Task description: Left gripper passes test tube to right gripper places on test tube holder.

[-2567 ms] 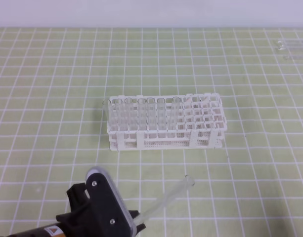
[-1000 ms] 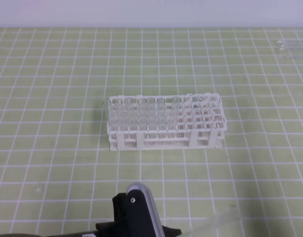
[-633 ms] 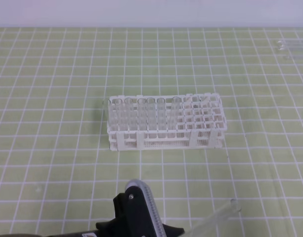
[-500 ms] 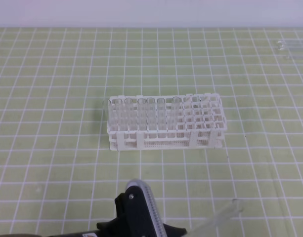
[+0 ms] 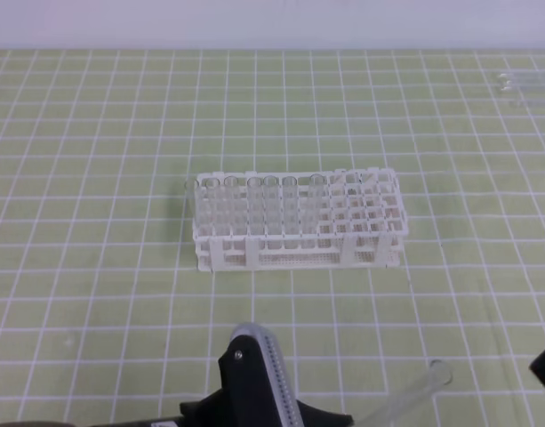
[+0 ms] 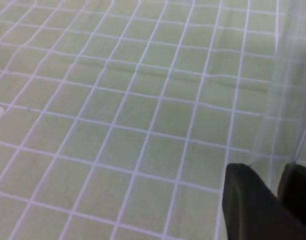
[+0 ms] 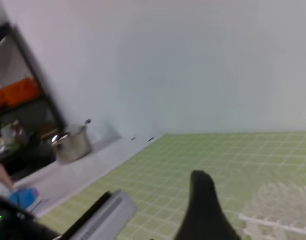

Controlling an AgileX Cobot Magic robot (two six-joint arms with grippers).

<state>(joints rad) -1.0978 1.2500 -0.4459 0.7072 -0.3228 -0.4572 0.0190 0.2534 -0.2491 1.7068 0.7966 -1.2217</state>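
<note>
I see a green gridded mat point(image 5: 94, 267) with one white test tube holder point(image 5: 370, 218) well ahead of my jaws, several clear tubes standing in its left rows. My left gripper point(image 6: 280, 187) is clamped on the one loose test tube point(image 5: 414, 391), clear and slanting up-right beyond the jaws. My right gripper point(image 7: 205, 200) shows one black jaw; I cannot tell its state.

The test tube point(image 5: 405, 400) is a slender, clear, colourless tube. It is held slanted in the left gripper's jaws, above the front edge of the green gridded mat point(image 5: 94, 267), its open rimmed mouth pointing up and to the right, its lower end running off towards the front. It sits well apart from the test tube holder point(image 5: 379, 233), a white plastic rack with a lattice of small square holes and a mesh base. The rack stands upright near the middle of the mat, its left half filled with clear tubes.
</note>
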